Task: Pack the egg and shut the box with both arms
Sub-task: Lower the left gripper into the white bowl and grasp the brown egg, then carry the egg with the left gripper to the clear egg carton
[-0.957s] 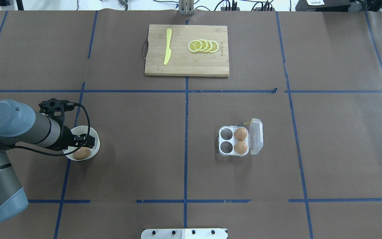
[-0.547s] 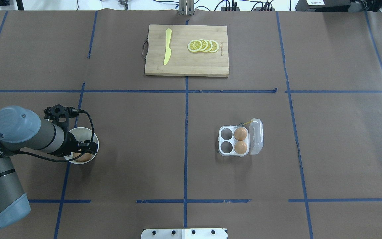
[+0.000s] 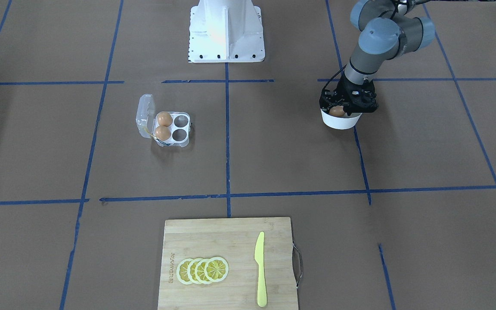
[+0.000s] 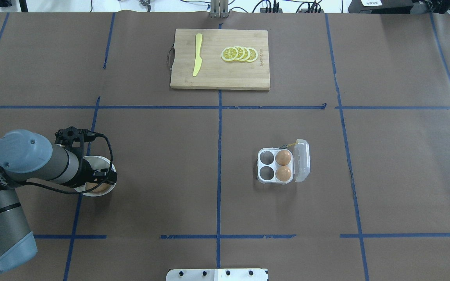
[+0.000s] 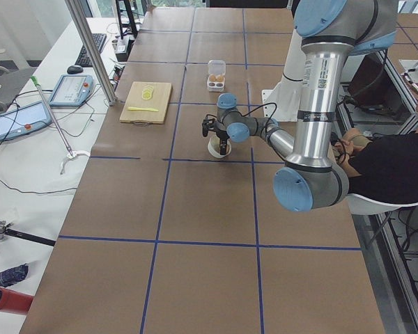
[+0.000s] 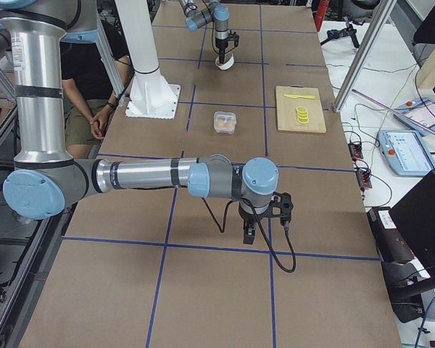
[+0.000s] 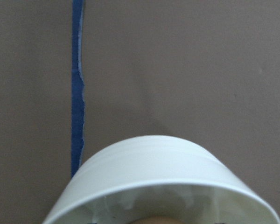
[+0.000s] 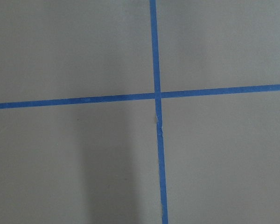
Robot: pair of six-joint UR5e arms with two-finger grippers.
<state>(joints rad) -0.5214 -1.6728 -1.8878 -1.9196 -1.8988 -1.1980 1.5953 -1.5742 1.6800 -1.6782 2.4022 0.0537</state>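
Observation:
An orange-brown egg lies in a round white bowl at the table's left. My left gripper reaches down into the bowl, its fingers apart on either side of the egg. The left wrist view shows the bowl's rim and a sliver of egg. The clear box stands right of centre, lid open, with two eggs in its right cells and the left cells empty. My right gripper hangs over bare table; I cannot tell if it is open or shut.
A wooden cutting board with a yellow knife and lemon slices lies at the far side. The white pedestal base stands on the robot's side. Blue tape lines cross the brown table cover.
My left arm has drawn toward the robot's side and the gripper has sunk deeper into the bowl. The bowl has shifted slightly the same way. The box has not moved.

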